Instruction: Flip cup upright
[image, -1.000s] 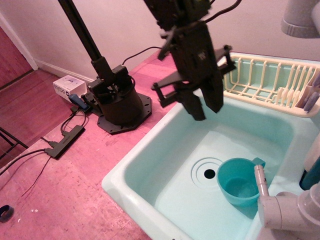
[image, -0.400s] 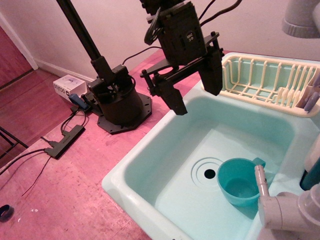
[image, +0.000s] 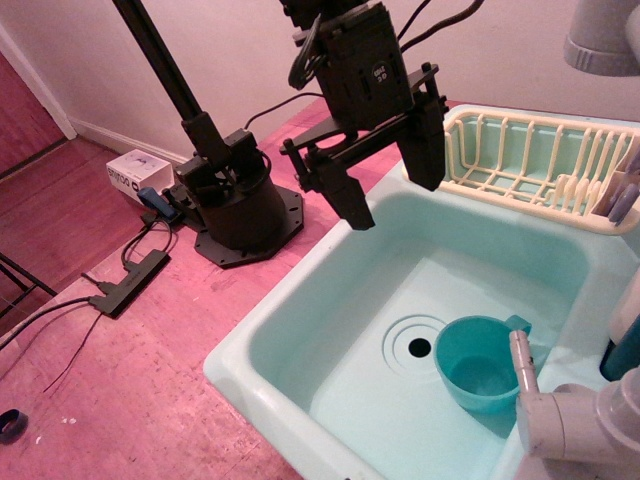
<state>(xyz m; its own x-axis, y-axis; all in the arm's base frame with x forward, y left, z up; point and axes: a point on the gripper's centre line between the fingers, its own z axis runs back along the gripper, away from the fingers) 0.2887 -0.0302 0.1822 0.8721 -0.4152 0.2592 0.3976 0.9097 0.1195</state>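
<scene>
we find the cup (image: 478, 362) already upright in the sink (image: 300, 330), lower right; the gripper (image: 392, 195), upper centre, spread and empty; nothing remains.

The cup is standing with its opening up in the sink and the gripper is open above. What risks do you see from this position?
1. The cup already looks upright, so another grasp might tip it over again.
2. The open gripper hangs near the sink back rim and the dish rack; a careless descent could strike them.
3. The white faucet spout crosses the cup's rim, so a finger could catch it.
</scene>
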